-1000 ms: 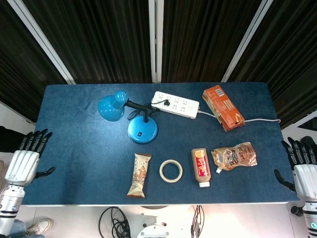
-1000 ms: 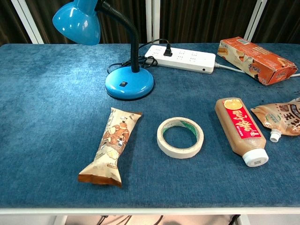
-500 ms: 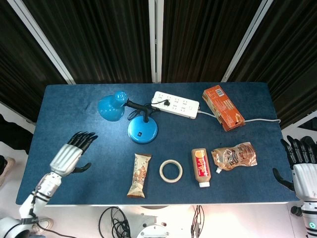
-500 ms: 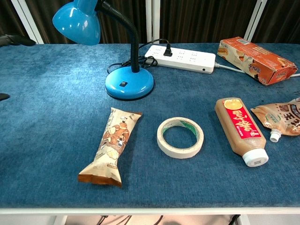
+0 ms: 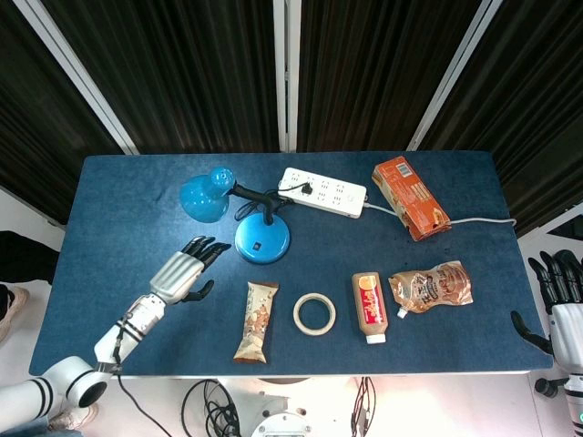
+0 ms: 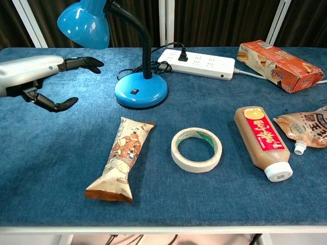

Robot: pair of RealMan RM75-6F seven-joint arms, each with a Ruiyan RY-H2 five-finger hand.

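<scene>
Left hand (image 5: 182,269) has moved in from the table's left edge toward centre since the earlier frames; it now sits lower left of centre in the head view and has entered the chest view at upper left (image 6: 36,76). Right hand (image 5: 563,300) has slipped slightly lower at the far right edge, off the table.

Left hand: fingers apart and stretched out, thumb spread below, holding nothing. It hovers over bare blue table (image 5: 118,228), near the blue lamp (image 5: 262,238) base, not touching it. Lamp shade (image 6: 84,23) hangs just above the fingertips in the chest view.

Left to right along the lower row: snack bar (image 5: 256,320) lies lengthwise, just right of the left hand but apart from it; tape roll (image 5: 314,313) flat beside it; brown bottle (image 5: 369,307) on its side, white cap toward the near edge; brown spout pouch (image 5: 432,286) just beside the bottle.

Upper row: white power strip (image 5: 322,192) with the lamp's plug in it, cable running right past the orange carton (image 5: 410,197).

Nothing lies between the left hand and the lamp base or snack bar.

Right hand: fingers pointing up, apart, holding nothing. Only the head view shows it; chest view misses it. Chest view cuts the pouch at the right edge.
</scene>
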